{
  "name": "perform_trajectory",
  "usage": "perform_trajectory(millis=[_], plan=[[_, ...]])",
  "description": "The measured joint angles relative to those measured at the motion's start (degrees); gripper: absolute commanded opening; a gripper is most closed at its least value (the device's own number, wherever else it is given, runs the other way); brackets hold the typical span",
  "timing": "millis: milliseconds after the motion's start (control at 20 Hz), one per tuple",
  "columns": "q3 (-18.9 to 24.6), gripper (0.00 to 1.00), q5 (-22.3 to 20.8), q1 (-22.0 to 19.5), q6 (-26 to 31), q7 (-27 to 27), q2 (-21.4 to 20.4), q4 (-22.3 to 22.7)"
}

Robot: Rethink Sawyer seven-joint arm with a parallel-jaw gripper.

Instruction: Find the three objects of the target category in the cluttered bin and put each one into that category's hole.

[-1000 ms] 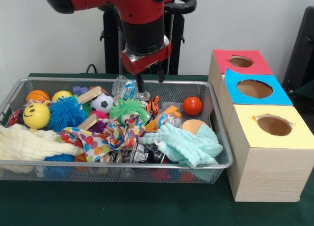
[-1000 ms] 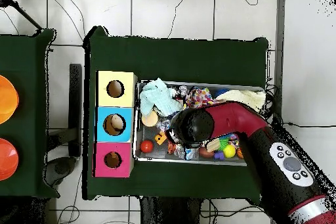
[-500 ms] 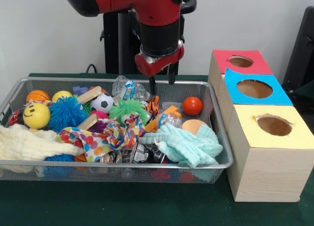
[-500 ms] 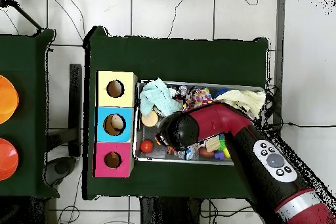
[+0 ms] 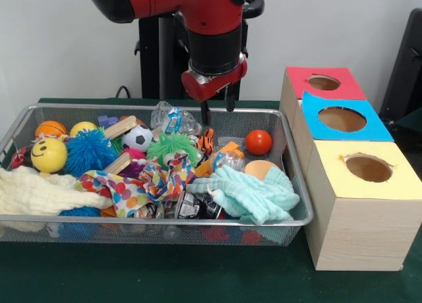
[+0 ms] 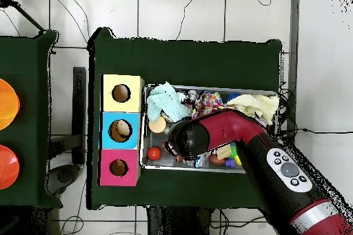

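1. Overhead, one gripper [image 5: 217, 108] hangs above the mesh bin [image 5: 298, 184], fingers parted, grasping nothing.
2. One red ball [image 5: 258, 142] lies in the bin, just right of the gripper and below it.
3. Three boxes stand right of the bin: red-topped box [image 5: 323, 83], blue-topped box [image 5: 341, 120], yellow-topped box [image 5: 366, 168], one hole each.
4. Three cloths in the bin: mint cloth [image 5: 254, 194], cream cloth [image 5: 39, 192], polka-dot cloth.

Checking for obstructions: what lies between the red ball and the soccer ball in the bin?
In the front view, between the small red ball and the black-and-white soccer ball lie a spiky green ball and an orange tiger-striped toy.
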Motion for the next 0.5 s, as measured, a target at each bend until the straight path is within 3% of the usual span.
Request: perform_trajectory(millis=[500], plan=[[0.0,1.00,0.0,-2.2,0.0,0.0,0.0,0.0]])
